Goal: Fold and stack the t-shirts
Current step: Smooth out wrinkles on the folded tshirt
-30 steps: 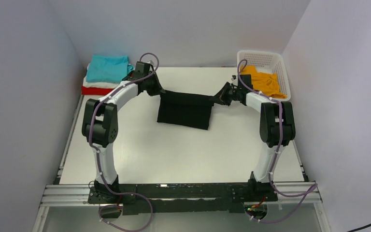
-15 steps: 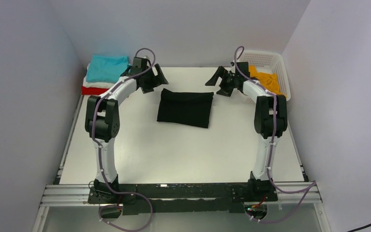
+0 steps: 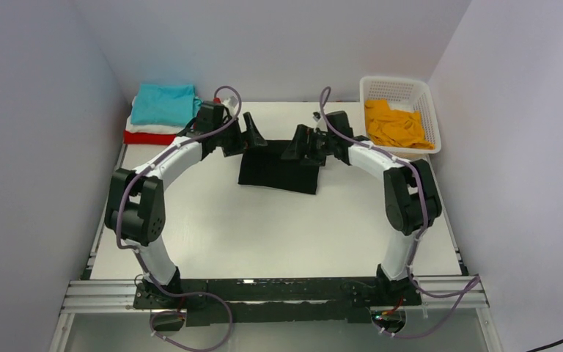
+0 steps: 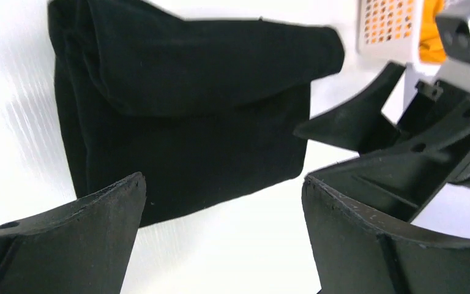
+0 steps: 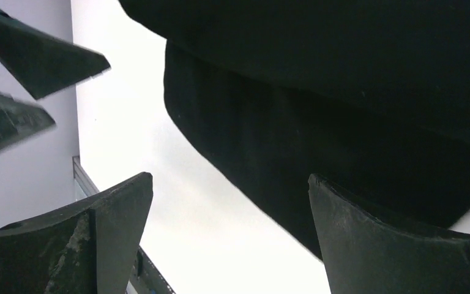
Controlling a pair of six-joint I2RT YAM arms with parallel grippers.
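Observation:
A black t-shirt [image 3: 278, 174] lies folded into a rectangle on the white table, a little beyond its middle. My left gripper [image 3: 254, 138] hangs open over the shirt's far left corner. Facing it, my right gripper [image 3: 294, 147] is open over the far edge. In the left wrist view the black t-shirt [image 4: 183, 104] lies beyond the spread jaws of my left gripper [image 4: 223, 184], which hold nothing. In the right wrist view the black t-shirt [image 5: 343, 92] lies beside my empty right gripper [image 5: 229, 180]. Teal [image 3: 163, 103], white [image 3: 145, 126] and red [image 3: 141, 137] t-shirts are stacked at the back left.
A white lattice basket [image 3: 397, 78] stands at the back right with a crumpled orange t-shirt [image 3: 392, 125] inside. Walls close in the table on the left, back and right. A metal rail [image 3: 264, 290] with both arm bases runs along the near edge.
A second ago both grippers were shut on the black shirt's far corners. They let go, drew back, then swung inward toward each other over the shirt's far edge. The shirt's far edge lies in a loose, raised fold.

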